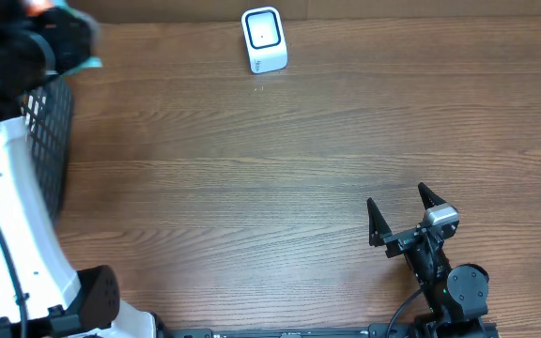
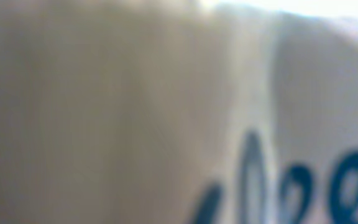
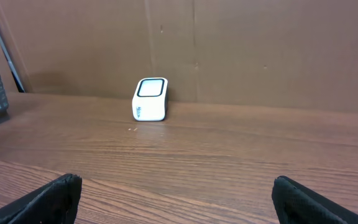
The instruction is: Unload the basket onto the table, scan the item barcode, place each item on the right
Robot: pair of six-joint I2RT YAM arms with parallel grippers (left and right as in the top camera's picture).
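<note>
OK, my left gripper (image 1: 62,42) hangs over the basket (image 1: 50,131), well left of the scanner (image 1: 264,39). A pale, blue-lettered item (image 2: 278,124) fills its camera; the jaws are half open, holding it, but I can't tell the item's long axis. My right gripper (image 1: 402,211) is spread wide, low, front-right of the scanner, and farther from the item.

Soft, even light falls from above in the overhead view, leaving the wooden surface (image 1: 270,141) sharp to the grain and free of glare, while the left gripper (image 1: 59,42) in the upper corner smears into a dark, unfocused mass. The left wrist view is wholly blurred: a pale wash, brightest at the upper right, with smudged blue lettering (image 2: 291,186) below. The right wrist view is crisp at distance; a dim shadow darkens the brown wall (image 3: 260,50) left of the scanner (image 3: 150,99), and the jaws of the right gripper (image 3: 176,182) look dark and soft.
</note>
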